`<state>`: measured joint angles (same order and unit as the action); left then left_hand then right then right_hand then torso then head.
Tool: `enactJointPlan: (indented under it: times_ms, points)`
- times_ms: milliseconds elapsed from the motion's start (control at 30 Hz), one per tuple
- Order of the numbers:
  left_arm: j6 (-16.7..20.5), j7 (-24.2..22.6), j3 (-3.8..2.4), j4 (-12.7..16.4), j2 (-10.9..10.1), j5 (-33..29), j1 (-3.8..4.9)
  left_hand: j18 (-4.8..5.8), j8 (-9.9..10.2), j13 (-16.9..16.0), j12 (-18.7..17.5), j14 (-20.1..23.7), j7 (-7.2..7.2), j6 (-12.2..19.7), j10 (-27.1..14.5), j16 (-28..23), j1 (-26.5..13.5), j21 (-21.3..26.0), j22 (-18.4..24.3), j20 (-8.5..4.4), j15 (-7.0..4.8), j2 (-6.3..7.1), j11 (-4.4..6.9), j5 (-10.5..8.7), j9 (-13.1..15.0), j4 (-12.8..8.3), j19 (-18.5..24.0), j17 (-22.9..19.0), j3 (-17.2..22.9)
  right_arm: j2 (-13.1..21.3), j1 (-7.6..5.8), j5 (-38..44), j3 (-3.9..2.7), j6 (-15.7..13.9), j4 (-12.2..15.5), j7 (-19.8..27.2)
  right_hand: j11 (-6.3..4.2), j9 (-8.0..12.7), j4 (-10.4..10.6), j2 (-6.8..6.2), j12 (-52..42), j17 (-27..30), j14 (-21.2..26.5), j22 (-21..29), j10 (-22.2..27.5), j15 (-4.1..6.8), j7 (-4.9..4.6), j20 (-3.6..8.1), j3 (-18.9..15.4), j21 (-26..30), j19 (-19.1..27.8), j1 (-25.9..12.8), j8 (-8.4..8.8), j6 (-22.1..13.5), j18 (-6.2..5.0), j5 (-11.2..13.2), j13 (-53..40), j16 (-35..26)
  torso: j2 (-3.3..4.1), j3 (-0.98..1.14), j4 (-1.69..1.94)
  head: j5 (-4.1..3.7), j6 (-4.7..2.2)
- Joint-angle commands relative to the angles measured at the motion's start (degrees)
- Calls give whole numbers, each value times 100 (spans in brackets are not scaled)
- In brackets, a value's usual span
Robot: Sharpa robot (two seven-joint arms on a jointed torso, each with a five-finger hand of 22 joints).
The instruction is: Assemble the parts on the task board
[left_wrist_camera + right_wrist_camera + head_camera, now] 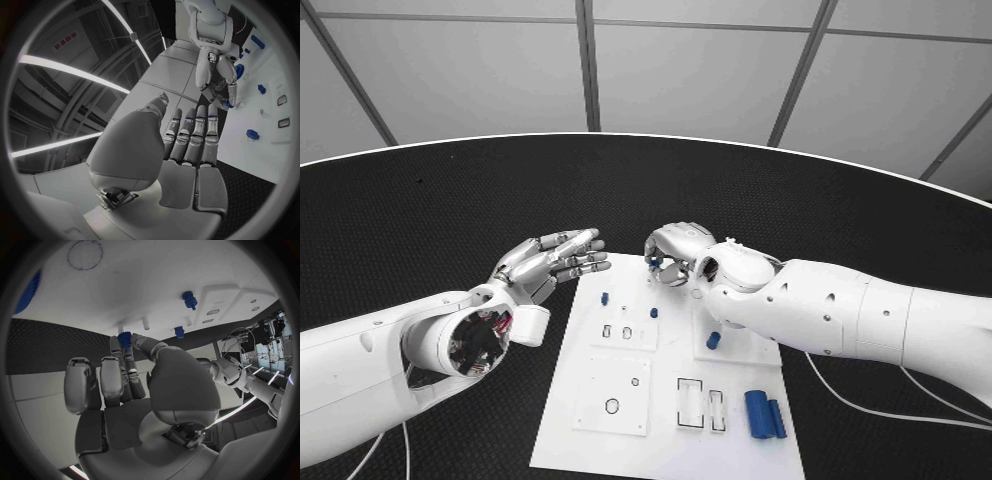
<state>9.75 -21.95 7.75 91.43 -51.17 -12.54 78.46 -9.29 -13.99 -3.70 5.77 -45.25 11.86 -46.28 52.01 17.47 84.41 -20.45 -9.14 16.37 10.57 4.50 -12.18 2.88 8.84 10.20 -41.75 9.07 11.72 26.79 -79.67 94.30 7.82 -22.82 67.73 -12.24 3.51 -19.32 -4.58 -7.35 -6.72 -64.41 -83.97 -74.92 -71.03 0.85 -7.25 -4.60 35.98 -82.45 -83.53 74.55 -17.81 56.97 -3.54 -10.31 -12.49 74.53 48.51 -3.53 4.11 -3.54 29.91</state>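
Task board: white plate on the black worktop.
Right hand: at the board's far edge, fingers pinching a small blue part.
Left hand: beside the board's far-left corner, fingers straight and apart (nothing held).
Blue cylinders: lying at the board's near-right edge.

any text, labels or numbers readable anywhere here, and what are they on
Red sign high on the room's structure in the left wrist view: a few red characters, too blurred to read.
Task board: outlines and holes, no lettering that can be read.
Nothing else readable.
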Motion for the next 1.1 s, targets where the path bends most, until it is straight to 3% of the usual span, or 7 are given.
enactJointPlan:
  times_ms: [33,500,567,633,767,967,1100]
  points:
    - [-2,3,0,-1,-2,0,1,-33,35,7,-39,43,309,31,-6,-18,-28,-14,1,13,4,8,-21,26,-5,-20,38,-5,13,7,0,0,0,34,-4,-13,-21,-8,-33,-7,-24,-3,-168,-254,-69,42,-24,-9,0,-25,-29,26,-17,24,62,-28,-10,38,6,6,-3,-3,10]
    - [-7,10,0,-15,-3,0,3,-31,38,7,-46,45,310,32,-10,-24,-31,-13,3,14,5,10,-22,25,-6,-25,45,-6,17,34,0,0,1,-33,3,-28,-19,-15,-31,-13,-14,12,-163,-239,-52,39,-23,-12,-6,-15,-18,12,-9,9,58,-25,-17,32,19,-1,4,-18,9]
    - [-7,12,0,-16,-2,0,4,-31,38,7,-46,45,310,32,-10,-24,-31,-13,3,14,5,10,-22,25,-6,-25,45,-6,17,28,0,0,1,-52,-2,-19,39,4,2,-54,107,92,-133,-151,152,-8,-71,-41,5,45,42,-67,118,-202,39,2,9,-13,21,-1,4,-19,7]
    - [-8,14,0,-17,-1,0,4,-31,38,7,-46,45,310,32,-10,-24,-31,-13,3,14,5,10,-22,25,-6,-25,45,-6,17,18,0,0,1,-70,-11,-2,170,62,81,-222,326,396,-34,169,582,-123,-174,-127,27,260,227,-238,364,-588,-33,73,132,-210,21,-3,5,-24,5]
    - [-10,22,0,-19,0,0,4,-30,40,7,-50,46,311,34,-11,-26,-33,-12,4,14,6,11,-23,25,-7,-27,48,-7,18,15,0,0,1,-88,-16,26,277,71,141,-424,312,752,65,573,1215,-202,-128,-231,-35,564,427,-350,545,-836,-127,303,362,-452,22,-3,7,-27,9]
    - [-12,31,0,-37,-5,0,4,-30,40,7,-50,46,311,34,-11,-26,-33,-12,4,14,6,11,-23,25,-7,-27,48,-7,18,87,0,0,1,-114,48,33,281,65,174,-475,294,772,61,607,1274,-207,-83,-243,-124,601,430,-388,585,-878,-133,344,404,-459,17,2,1,-27,10]
    - [-28,32,0,-66,1,0,4,-30,40,7,-50,46,311,34,-11,-26,-33,-12,4,14,6,11,-23,25,-7,-27,48,-7,18,311,0,-1,1,-220,312,48,244,32,218,-458,201,644,11,451,1102,-181,-77,-228,-167,510,330,-391,565,-794,-98,326,401,-358,2,14,-1,-39,10]
